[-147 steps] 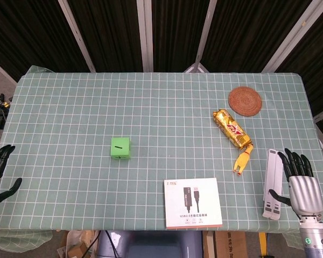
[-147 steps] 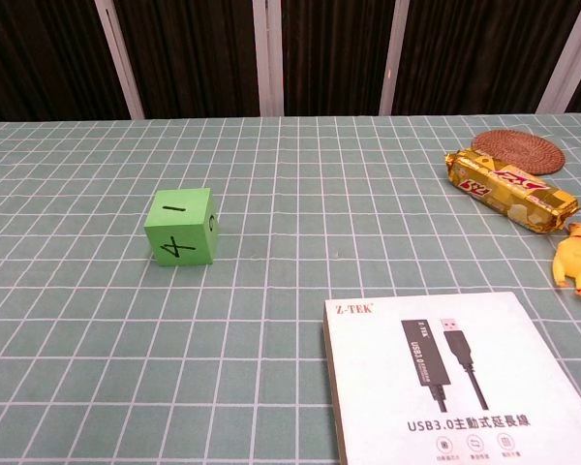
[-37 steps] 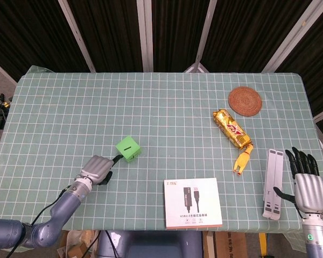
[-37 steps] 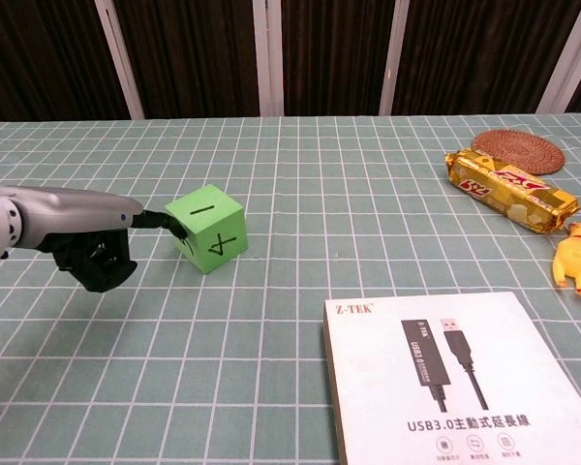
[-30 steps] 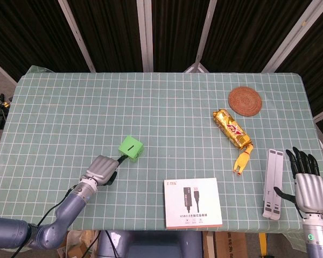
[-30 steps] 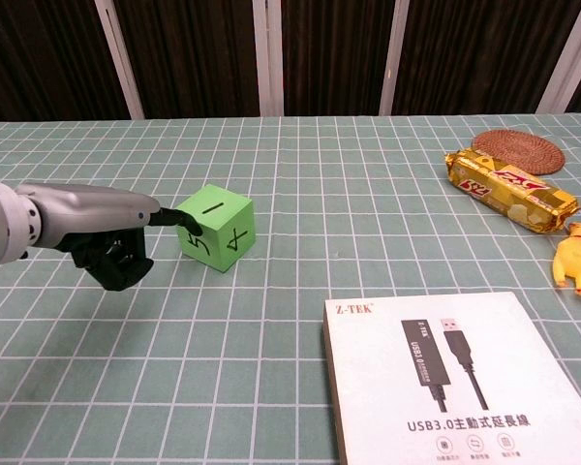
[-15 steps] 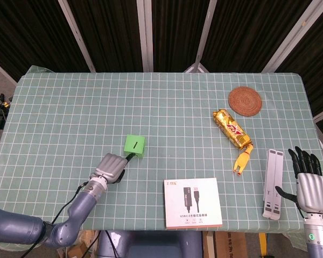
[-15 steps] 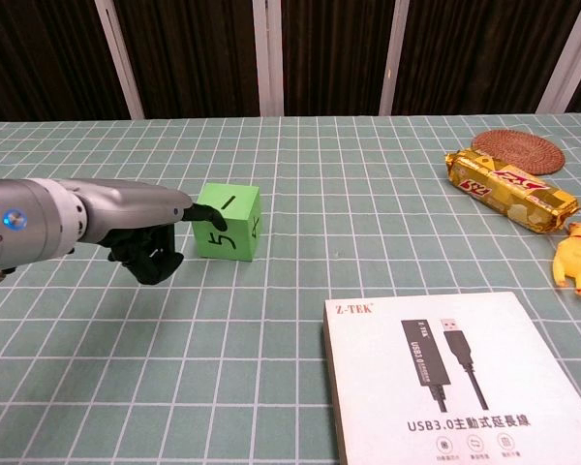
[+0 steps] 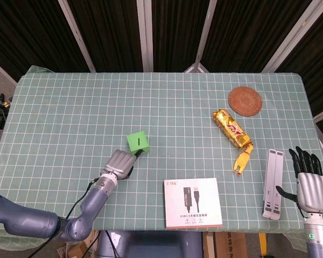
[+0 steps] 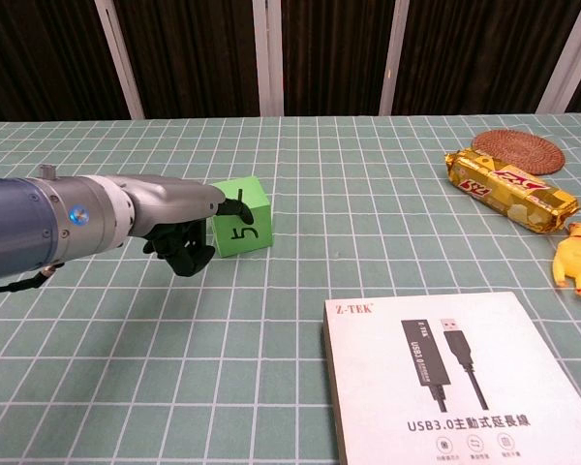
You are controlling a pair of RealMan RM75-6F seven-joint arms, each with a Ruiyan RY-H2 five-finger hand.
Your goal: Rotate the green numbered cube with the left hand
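Cube (image 10: pixel 244 223): "5" front; "1" top

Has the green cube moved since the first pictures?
Yes. The cube has slid rightward, toward the white box, and turned: its front now shows 5, not 4.

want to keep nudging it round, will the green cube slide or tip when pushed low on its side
The green cube probably slides and pivots rather than tips: it sits flat on the checked cloth. It looks light, possibly foam. The left robot hand touches it with one extended finger, so it may also drift sideways.
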